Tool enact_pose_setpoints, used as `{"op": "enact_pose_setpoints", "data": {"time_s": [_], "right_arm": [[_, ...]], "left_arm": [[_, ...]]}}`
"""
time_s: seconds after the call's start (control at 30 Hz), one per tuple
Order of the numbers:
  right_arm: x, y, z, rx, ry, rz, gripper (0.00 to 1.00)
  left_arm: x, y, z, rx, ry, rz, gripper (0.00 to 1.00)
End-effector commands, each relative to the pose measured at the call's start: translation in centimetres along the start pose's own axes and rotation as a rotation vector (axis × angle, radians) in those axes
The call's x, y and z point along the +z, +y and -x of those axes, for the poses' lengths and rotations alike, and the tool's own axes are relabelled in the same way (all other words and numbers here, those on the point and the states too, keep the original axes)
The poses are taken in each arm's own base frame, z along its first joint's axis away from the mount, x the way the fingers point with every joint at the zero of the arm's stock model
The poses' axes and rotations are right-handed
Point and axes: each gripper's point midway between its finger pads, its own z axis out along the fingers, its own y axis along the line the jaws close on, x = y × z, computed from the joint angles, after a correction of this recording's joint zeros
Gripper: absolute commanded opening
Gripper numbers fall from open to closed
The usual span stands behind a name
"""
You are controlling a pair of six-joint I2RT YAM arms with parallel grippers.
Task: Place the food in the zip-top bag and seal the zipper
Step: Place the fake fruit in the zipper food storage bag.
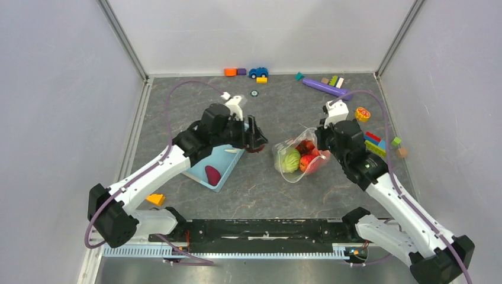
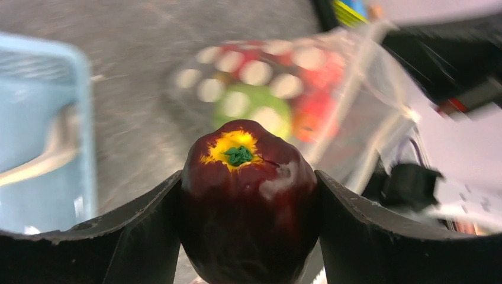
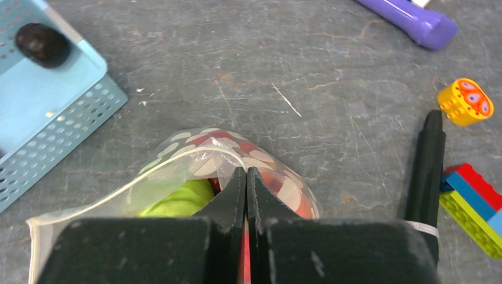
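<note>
zip-top bag (image 1: pixel 296 158) lying part-filled, unsealed | right gripper (image 3: pixel 245 177) pinching its rim at 2 o'clock | left gripper (image 1: pixel 256 141) clasping maroon apple (image 2: pixel 245 195) at 9 o'clock | magenta piece (image 1: pixel 212 174) waiting in basket (image 1: pixel 228 158)

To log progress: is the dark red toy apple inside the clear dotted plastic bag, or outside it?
Outside. The left gripper holds the dark red toy apple, short of the dotted bag.

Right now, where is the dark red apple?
The apple is clamped in the left pincer, near the centre of the top view, between the basket and the bag.
</note>
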Motion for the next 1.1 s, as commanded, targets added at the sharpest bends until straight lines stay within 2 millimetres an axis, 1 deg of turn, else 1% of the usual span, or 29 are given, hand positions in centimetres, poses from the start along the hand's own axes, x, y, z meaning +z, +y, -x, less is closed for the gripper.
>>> {"op": "enact_pose_setpoints", "data": {"time_s": [0.0, 0.07, 0.17, 0.23, 0.3, 0.4, 0.47, 0.57, 0.6, 0.8, 0.93, 0.97, 1.07], "right_arm": [[0.2, -2.0, 1.0, 0.068, 0.042, -0.154, 0.0], [0.6, -2.0, 0.8, 0.074, 0.063, -0.159, 0.0], [0.5, -2.2, 1.1, 0.085, 0.065, -0.177, 0.0], [0.3, -2.4, 1.5, 0.087, 0.054, -0.186, 0.0], [0.0, -2.3, 2.0, 0.087, 0.038, -0.179, 0.0], [-0.3, -1.4, 2.7, 0.078, 0.007, -0.118, 0.0], [-0.4, -0.4, 3.0, 0.069, -0.009, -0.052, 0.0], [-0.8, 1.1, 3.6, 0.059, -0.036, 0.041, 0.0], [-1.0, 1.5, 3.8, 0.055, -0.047, 0.065, 0.0], [-1.9, 3.4, 4.9, 0.038, -0.091, 0.185, 0.0], [-2.5, 4.8, 4.9, 0.021, -0.095, 0.274, 0.0], [-2.6, 5.0, 4.9, 0.017, -0.096, 0.288, 0.0], [-3.0, 5.3, 5.1, 0.012, -0.104, 0.311, 0.0]], "left_arm": [[-2.2, -9.5, 0.8, 0.251, -0.04, -0.328, 0.27], [-2.2, -11.6, 0.3, 0.301, -0.027, -0.388, 0.27], [-1.7, -13.7, 0.0, 0.352, -0.023, -0.444, 0.28], [-1.4, -15.2, -0.7, 0.38, 0.0, -0.503, 0.28], [-0.8, -16.4, -1.2, 0.404, 0.016, -0.537, 0.3], [0.7, -17.0, -2.0, 0.449, 0.039, -0.541, 0.33], [1.5, -17.4, -2.7, 0.499, 0.044, -0.56, 0.35], [2.7, -17.6, -3.9, 0.562, 0.072, -0.567, 0.35], [3.3, -17.3, -4.1, 0.573, 0.081, -0.553, 0.35], [6.3, -16.1, -4.7, 0.599, 0.127, -0.474, 0.35], [8.9, -13.9, -4.4, 0.592, 0.137, -0.328, 0.31], [9.3, -13.5, -4.2, 0.591, 0.133, -0.296, 0.3], [10.2, -12.4, -4.3, 0.582, 0.142, -0.236, 0.29]]}}
